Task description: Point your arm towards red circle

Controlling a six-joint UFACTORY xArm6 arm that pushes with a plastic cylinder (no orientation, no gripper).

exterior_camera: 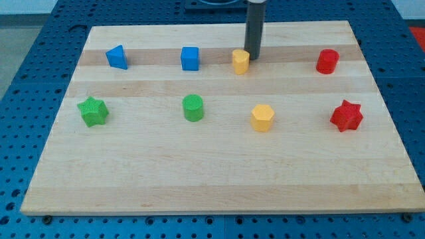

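Observation:
The red circle (327, 61) is a short red cylinder near the view's top right of the wooden board (219, 179). My tip (252, 58) is at the top middle, touching or just right of a small yellow block (240, 61). The tip is well to the left of the red circle, with bare wood between them.
A blue triangle (117, 57) and a blue cube (190, 58) are in the top row at left. A green star (92, 111), a green cylinder (193, 107), a yellow hexagon (262, 117) and a red star (346, 115) form the lower row.

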